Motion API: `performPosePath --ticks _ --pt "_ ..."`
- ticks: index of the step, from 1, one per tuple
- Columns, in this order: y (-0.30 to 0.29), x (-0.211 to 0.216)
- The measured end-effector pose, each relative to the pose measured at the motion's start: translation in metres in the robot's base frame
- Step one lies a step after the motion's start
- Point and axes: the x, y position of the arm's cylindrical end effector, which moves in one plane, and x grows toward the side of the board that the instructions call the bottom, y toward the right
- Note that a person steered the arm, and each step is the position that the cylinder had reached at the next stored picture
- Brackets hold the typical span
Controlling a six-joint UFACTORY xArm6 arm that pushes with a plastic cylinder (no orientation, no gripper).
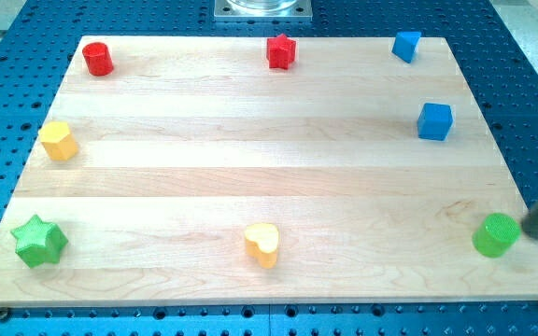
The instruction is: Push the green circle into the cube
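Blue perforated metal surrounds a pale wooden tabletop (269,177), with a grey metal mount (263,9) at the view's top edge.

My rod comes in from the view's right edge as a dark slanted bar, and my tip (527,227) sits low at the view's right, just beside the green circle (495,234), on that block's right side. Whether the tip actually touches the block cannot be told. The arm carries no hand, only this rod, so nothing is grasped.

The green circle stands upright near the tabletop's bottom right corner. Up the view from it, well apart, is the blue cube (434,121), close to the right edge. Further up, near the top right corner, sits a second, smaller blue block (405,46), tilted, its shape hard to make out.

Moving toward the view's left, a yellow heart (262,244) lies near the bottom edge, about midway across. A red star (280,50) sits near the top edge, also about midway. At the top left corner stands a red cylinder (97,58). Below it along the left edge is a yellow block (59,140), apparently many-sided, and at the bottom left corner a green star (38,240).
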Motion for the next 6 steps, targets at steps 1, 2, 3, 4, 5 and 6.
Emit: performPosePath --ticks 1,2,3,4,5,6 --pt "-0.041 0.03" --pt "-0.086 -0.009" --pt "-0.097 -0.06" --pt "-0.091 -0.046" --pt "-0.068 -0.045" --pt "-0.056 -0.078"
